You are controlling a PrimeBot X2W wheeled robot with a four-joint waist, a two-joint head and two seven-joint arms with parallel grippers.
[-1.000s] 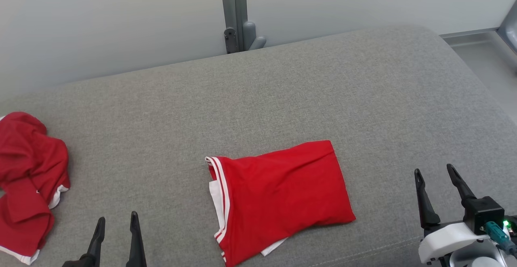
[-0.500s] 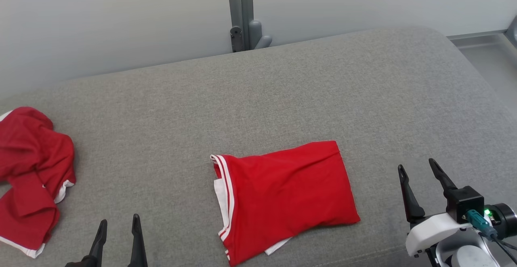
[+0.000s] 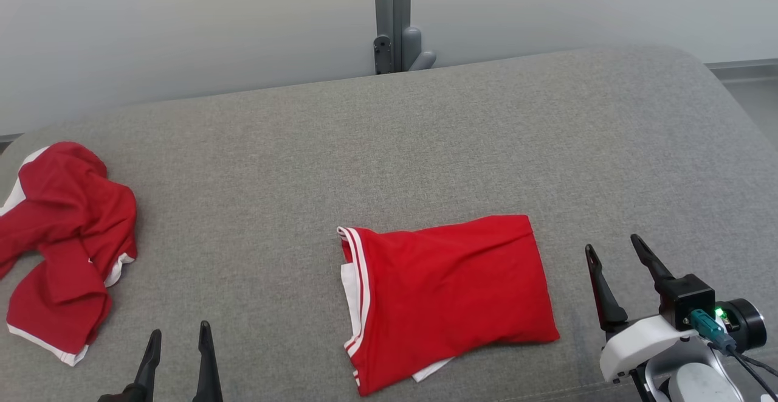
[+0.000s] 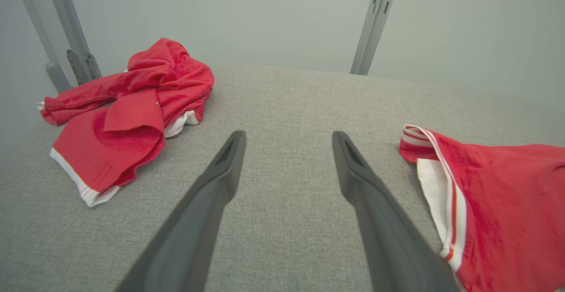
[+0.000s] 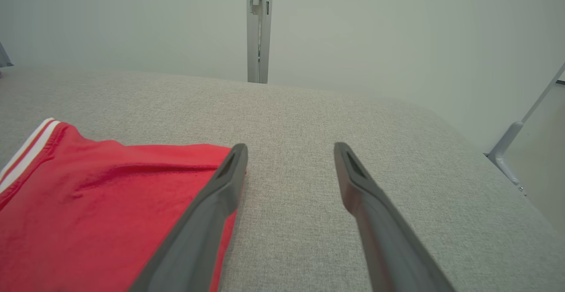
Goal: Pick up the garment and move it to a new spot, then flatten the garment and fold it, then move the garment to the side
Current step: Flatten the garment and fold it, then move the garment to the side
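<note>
Grey fabric is seen covering the wide padded surface (image 3: 364, 159) on which everything is laid. Nearest, at its front edge, the left tool (image 3: 179, 329) is held at the lower left and the right tool (image 3: 611, 244) at the lower right; both are spread wide and nothing is gripped by either. Between them, nearer the right tool, the folded garment (image 3: 450, 295) is laid flat as a red rectangle, with its white-striped hem turned toward the left tool and a white layer showing beneath that edge. Well apart to the left, near the surface's left edge, a crumpled garment (image 3: 67, 232) of the same red with white trim is heaped. Beyond the far edge, a grey post (image 3: 392, 19) is set against a pale wall (image 3: 182, 25).
</note>
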